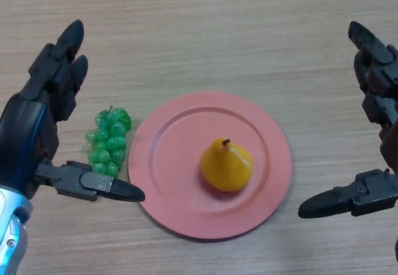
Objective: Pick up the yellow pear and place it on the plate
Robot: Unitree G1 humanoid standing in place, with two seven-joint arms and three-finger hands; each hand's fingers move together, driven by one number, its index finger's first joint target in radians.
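Since both hands are open and hold nothing, the step in hand seems to be only the retreat, because the small yellow pear with a brown stem already stands on the round pink plate, a little right of the plate's middle and well inside the rim. The left hand is at the left of the view, fingers straight and pointing away, thumb stretched toward the plate edge, with its tip just at the rim. The right hand is at the right edge, fingers relaxed, thumb pointing inward, apart from the plate.

To finish well, I would lift each hand upward and outward, not across the plate, so that no finger pushes the pear or tips the rim. The left thumb needs most care, as it is the nearest part to the plate.

Between the left hand and the plate lies a bunch of green plastic grapes, touching or almost touching the plate's left edge. A sideways move of the left hand could drag it. All rests on a light wooden table.
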